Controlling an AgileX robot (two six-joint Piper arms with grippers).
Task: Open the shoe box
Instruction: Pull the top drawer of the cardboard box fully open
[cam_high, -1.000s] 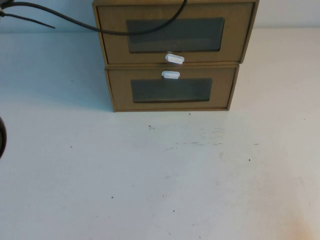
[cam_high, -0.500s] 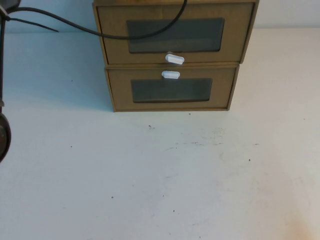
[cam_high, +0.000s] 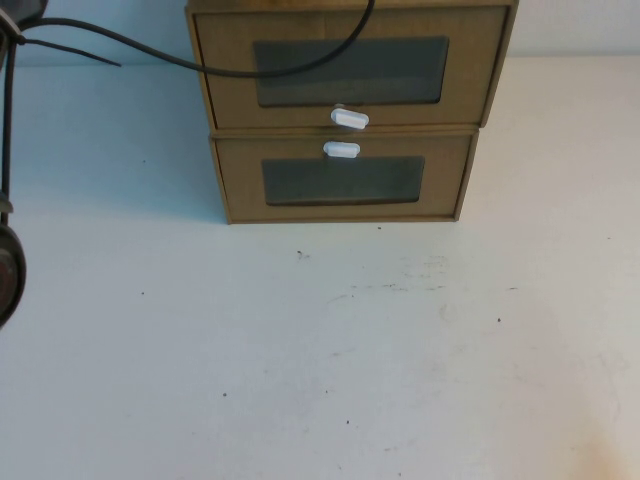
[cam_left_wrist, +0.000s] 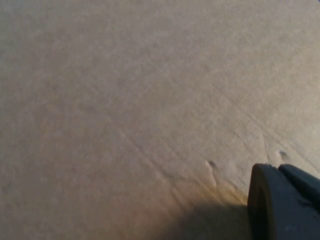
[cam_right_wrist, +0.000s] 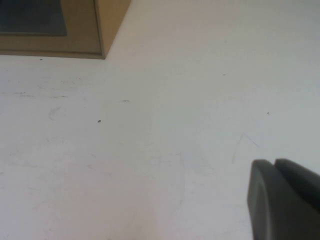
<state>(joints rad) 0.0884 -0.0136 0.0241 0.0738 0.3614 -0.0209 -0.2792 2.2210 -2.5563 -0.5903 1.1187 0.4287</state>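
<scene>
High view: shoeboxes (cam_high: 290, 118) shut; left gripper (cam_left_wrist: 278, 172) over cardboard (cam_left_wrist: 125, 100), right gripper (cam_right_wrist: 275, 165) over table (cam_right_wrist: 175, 125).

Right end effector (cam_right_wrist: 276, 167): dark fingers pressed together, nothing between them, above white, scuffed table (cam_right_wrist: 165, 140). Shoe box (cam_right_wrist: 112, 25) corner: brown card, dark window panel (cam_right_wrist: 30, 17). Well apart from end effector.

Shoe boxes (cam_high: 240, 180) of matt brown cardboard, dark smooth window panels (cam_high: 342, 180), smooth white plastic pull tabs (cam_high: 341, 150), matt white desk (cam_high: 320, 350) lightly scuffed, left end effector (cam_left_wrist: 282, 202) and right end effector (cam_right_wrist: 282, 200) dark matt
</scene>
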